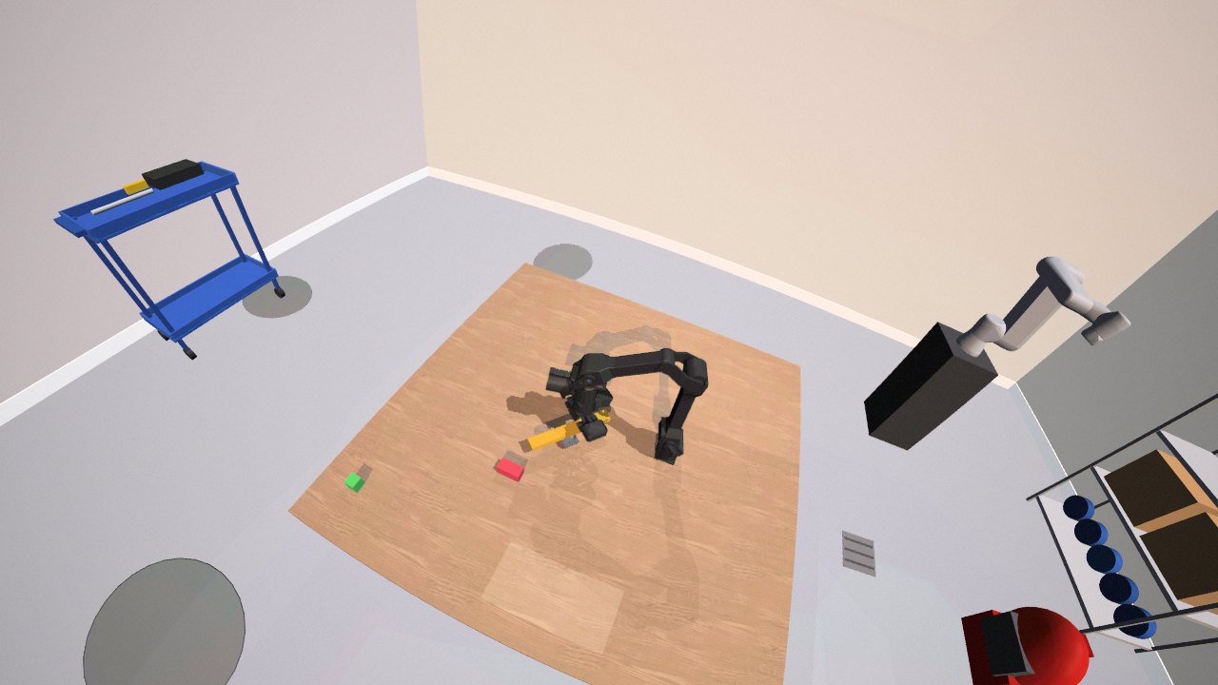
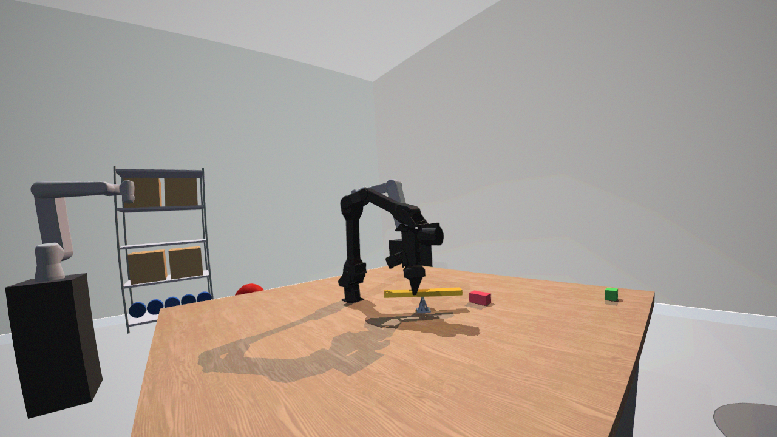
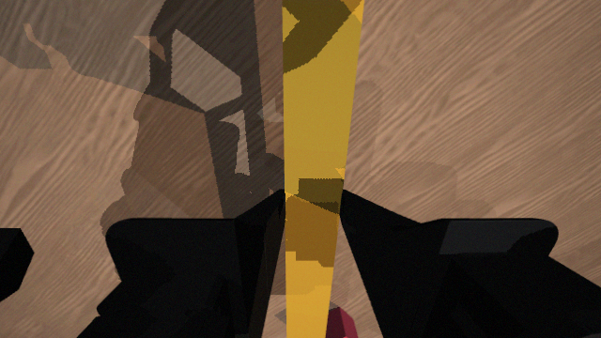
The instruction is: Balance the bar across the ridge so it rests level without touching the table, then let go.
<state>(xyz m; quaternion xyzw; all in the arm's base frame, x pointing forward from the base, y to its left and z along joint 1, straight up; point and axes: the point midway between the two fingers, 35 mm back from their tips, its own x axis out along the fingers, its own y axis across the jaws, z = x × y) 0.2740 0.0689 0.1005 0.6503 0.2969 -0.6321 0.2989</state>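
Stretching across the desk from where I'm standing, the black arm is, in the top view, holding the yellow bar over the grey ridge; the bar is running slantwise, one end pointing roughly toward the red block, and the claw is covering part of its length, toward the end away from that block.

In the exterior view the bar is hanging nearly level just above the ridge's peak, clear of the desk; the claw is gripping it a little to the arm-base side of the peak, so the coming move is turning, I'd judge, on whether the bar's middle is sitting over that peak; whether the two are already touching I can't tell from here.

In the wrist view the fingers are closing on the bar's sides, standing part-way open at its width; its long axis is running between them, up and down the view; the bar's upper end is being cut off, and I'm not making out the ridge there at all.
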